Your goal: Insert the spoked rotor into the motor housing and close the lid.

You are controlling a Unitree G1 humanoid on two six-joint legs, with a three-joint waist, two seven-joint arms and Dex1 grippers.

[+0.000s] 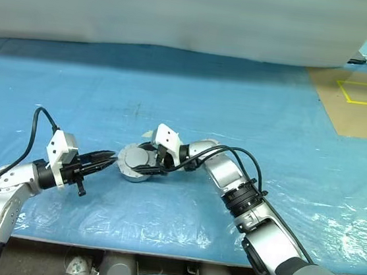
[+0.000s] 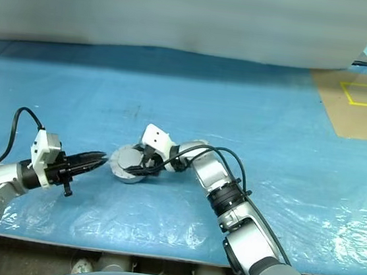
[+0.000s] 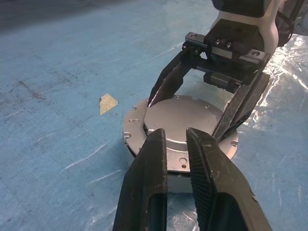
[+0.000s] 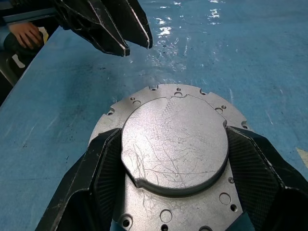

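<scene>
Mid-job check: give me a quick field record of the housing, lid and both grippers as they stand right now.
motor housing: on the blue sheet, between the two grippers
lid: closed flat on the housing, smooth grey face up
spoked rotor: not visible with the lid down
right gripper: fingers spread wide, one on each side of the lid's raised disc
left gripper: fingers nearly shut, tips at the housing's edge, holding nothing
</scene>
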